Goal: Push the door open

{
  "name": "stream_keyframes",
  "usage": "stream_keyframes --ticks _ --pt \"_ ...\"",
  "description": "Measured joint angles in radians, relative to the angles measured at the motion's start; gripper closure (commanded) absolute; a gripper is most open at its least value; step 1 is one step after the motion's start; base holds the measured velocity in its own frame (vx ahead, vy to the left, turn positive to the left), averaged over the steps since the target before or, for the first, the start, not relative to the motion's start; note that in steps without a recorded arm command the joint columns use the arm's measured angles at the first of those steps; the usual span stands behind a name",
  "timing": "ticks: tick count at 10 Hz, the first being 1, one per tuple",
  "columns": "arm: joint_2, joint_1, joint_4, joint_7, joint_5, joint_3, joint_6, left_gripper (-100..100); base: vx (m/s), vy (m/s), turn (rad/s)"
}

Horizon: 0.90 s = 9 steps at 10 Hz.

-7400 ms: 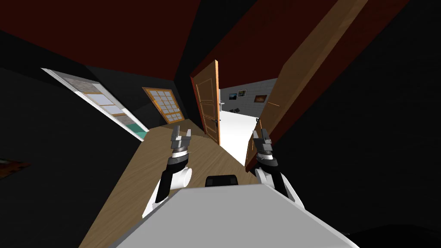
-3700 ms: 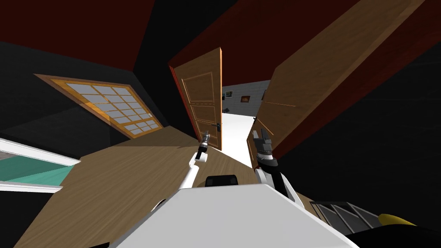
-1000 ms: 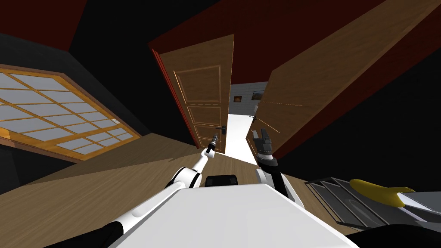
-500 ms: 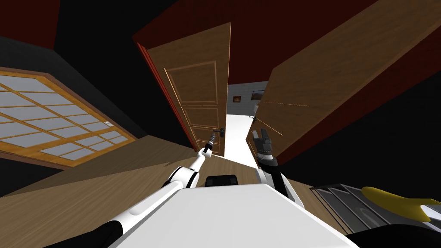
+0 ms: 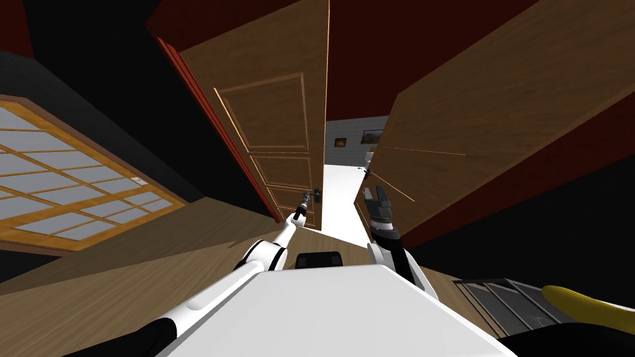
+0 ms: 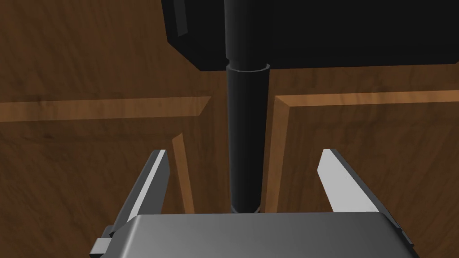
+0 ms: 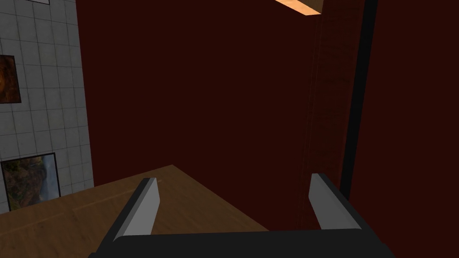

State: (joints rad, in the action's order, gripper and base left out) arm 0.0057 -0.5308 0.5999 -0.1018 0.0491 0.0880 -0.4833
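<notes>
Left wrist view: left gripper [image 6: 244, 154] is released, its 2 fingers [image 6: 154, 179] spread to either side of the dark door handle [image 6: 244, 134]. The lever runs between the blades with a gap on both sides, so nothing is pinched. The lever's end appears to meet the gripper body, but contact can't be confirmed. The dark backplate [image 6: 313, 31] lies just beyond the fingertips, with the brown panelled door [image 6: 89, 53] right behind it.

Likely reason for the loose straddle: the task is a push, so no clench is needed, and the blades keep the gripper from sliding off sideways.

Head view: the door stands ajar, centre-left. It is hinged at the red frame [image 5: 217, 133] on the robot's left, with its free edge toward the middle. A narrow opening shows white floor [image 5: 338, 192] beyond. The left arm [image 5: 273, 248] is stretched almost straight to the handle, near the free edge. Pushing there, far from the hinge, probably gives the most leverage.

The right gripper [image 7: 234, 179] is also released, fingers apart and holding nothing. It is raised close to the chest, beside the brown panel [image 5: 484, 118] on the opening's right. It looks parked, out of the working arm's way.

Judgement: the door is partly open but the gap looks tight for the robot, so more push is needed. Risk: the lever may snag a blade as the door swings.
</notes>
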Motion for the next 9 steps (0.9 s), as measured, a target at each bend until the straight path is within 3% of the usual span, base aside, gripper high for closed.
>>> stream_keyframes --ticks 2,3,9 --pt "-0.028 -0.007 -0.014 0.002 -0.003 -0.006 -0.006 -100 0.116 -0.045 -0.01" --pt "-0.03 -0.008 -0.016 0.003 -0.003 -0.006 -0.008 100 -0.012 0.003 0.003" --pt "-0.029 -0.006 -0.015 0.002 -0.003 -0.005 -0.005 100 0.002 -0.004 0.0"
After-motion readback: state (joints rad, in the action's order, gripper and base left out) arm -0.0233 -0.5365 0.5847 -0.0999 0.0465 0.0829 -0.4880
